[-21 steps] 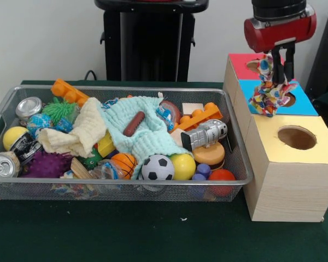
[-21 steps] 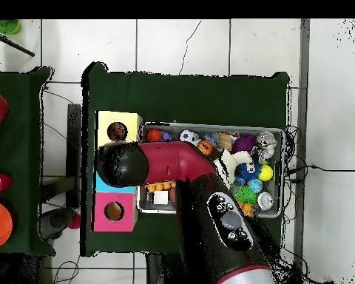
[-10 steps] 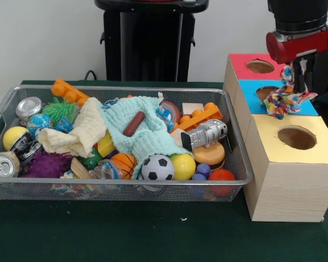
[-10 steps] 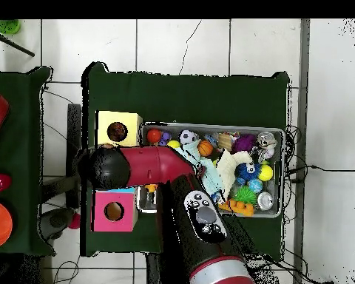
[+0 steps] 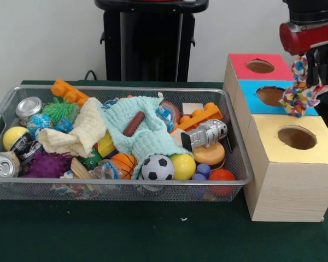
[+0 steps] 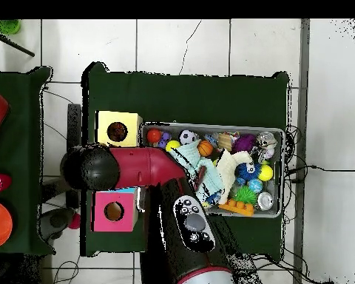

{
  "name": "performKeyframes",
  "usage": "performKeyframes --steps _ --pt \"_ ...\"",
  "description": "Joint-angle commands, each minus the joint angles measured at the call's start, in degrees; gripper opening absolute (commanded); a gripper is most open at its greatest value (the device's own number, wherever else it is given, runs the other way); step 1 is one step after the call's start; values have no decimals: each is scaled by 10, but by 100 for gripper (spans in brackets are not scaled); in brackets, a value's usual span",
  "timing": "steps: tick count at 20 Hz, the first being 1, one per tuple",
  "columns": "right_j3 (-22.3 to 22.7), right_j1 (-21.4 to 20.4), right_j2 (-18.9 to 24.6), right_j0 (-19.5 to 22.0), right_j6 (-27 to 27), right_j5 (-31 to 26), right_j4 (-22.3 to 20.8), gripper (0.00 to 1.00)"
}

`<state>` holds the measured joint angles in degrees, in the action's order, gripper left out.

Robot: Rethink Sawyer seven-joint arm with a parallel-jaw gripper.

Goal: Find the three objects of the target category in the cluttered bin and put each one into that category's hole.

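Observation:
My gripper (image 5: 310, 66) hangs at the far right of the front view, shut on a multicoloured patterned cloth (image 5: 302, 94). The cloth dangles over the right edge of the blue box (image 5: 250, 90), to the right of its hole (image 5: 271, 95) and behind the yellow box (image 5: 279, 158). The red box (image 5: 240, 63) stands at the back. In the overhead view the arm's black head (image 6: 99, 167) covers the blue box and hides the gripper and cloth; the yellow box (image 6: 104, 122) and the red box (image 6: 100, 220) show on either side.
A wire bin (image 5: 238, 164) left of the boxes holds a mint cloth (image 5: 147, 134), a cream cloth (image 5: 79, 134), a soccer ball (image 5: 157, 167), cans, balls and orange blocks. The bin (image 6: 280, 132) also shows in the overhead view, partly under the arm.
The gripper has carried the patterned cloth to the right in the front view, from over the blue box's hole to past its right edge. The bin's contents have not moved.

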<state>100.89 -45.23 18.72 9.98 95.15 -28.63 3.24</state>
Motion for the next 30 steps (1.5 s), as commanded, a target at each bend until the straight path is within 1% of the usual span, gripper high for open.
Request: performKeyframes --steps 1,3,7,22,30 --pt "-34 -14 -33 2 129 -75 35 0" --pt "-38 -14 -32 3 114 -82 33 0" --pt "-51 -6 -33 6 92 -67 25 0" --pt "-54 14 -41 5 91 -2 16 0" --pt "-47 27 -47 1 94 27 8 0"
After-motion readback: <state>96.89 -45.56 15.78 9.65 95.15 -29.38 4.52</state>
